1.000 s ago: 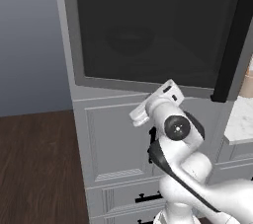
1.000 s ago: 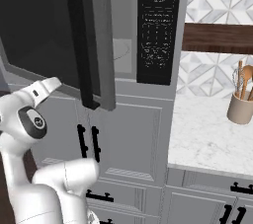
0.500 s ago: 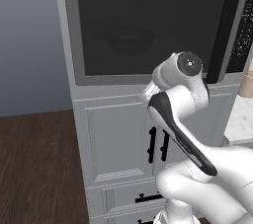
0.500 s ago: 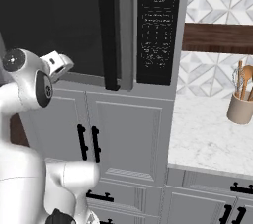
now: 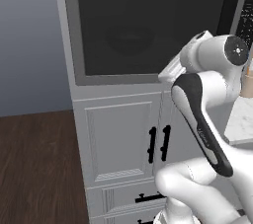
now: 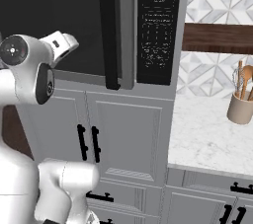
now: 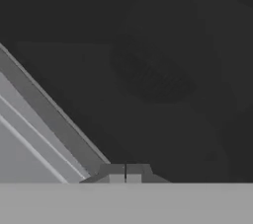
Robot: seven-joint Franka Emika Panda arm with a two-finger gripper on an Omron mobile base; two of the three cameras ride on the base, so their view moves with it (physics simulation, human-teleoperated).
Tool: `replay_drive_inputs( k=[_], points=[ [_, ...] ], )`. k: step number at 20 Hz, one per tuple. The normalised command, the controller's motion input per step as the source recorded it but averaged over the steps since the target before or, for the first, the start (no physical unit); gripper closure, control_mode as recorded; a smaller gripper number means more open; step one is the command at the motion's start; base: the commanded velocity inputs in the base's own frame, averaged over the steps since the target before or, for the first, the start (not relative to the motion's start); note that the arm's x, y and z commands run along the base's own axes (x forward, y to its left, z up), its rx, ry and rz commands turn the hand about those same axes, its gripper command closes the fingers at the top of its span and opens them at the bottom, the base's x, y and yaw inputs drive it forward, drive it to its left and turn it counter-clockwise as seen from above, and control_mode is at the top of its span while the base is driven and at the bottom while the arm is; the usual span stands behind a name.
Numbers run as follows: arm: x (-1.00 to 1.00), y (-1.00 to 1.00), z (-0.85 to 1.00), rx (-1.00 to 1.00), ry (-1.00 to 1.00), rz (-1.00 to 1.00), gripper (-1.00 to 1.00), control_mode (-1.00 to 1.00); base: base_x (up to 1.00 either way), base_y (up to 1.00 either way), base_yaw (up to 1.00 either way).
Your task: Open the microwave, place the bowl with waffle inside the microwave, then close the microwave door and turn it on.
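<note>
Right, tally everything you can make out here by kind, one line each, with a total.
Microwave: 1
Microwave door with its bar handle: 1
Bowl, dim through the glass: 1
Gripper, shut: 1
Utensil crock on the counter: 1
Wooden utensils in it, at least: 2
Total: 7

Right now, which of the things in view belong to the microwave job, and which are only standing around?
Belong to the job:
- microwave, with its control strip
- microwave door, still slightly ajar
- bowl, dim shape behind the glass
- gripper, shut, near the door's lower edge

Standing around:
- utensil holder with wooden spoons
- cabinet doors
- marble counter
</note>
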Motion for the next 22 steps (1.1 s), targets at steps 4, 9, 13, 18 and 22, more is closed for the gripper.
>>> replay_drive_inputs(
  k=[4, 9, 13, 18, 22],
  points=[
    [0.88, 0.0, 0.72, 0.0, 0.0, 0.0, 1.0, -1.0, 0.0, 0.0, 0.0],
    [0.99, 0.0, -0.03, 0.0, 0.0, -0.05, 1.0, -1.0, 0.0, 0.0, 0.0],
    [0.96, 0.01, -0.5, 0.0, -0.03, -0.06, 1.0, -1.0, 0.0, 0.0, 0.0],
    [0.87, -0.2, -0.44, 0.05, -0.04, -0.01, 1.0, -1.0, 0.0, 0.0, 0.0],
    [-0.57, -0.84, 0.12, 0.08, -0.03, 0.0, 1.0, -1.0, 0.0, 0.0, 0.0]
  ],
)
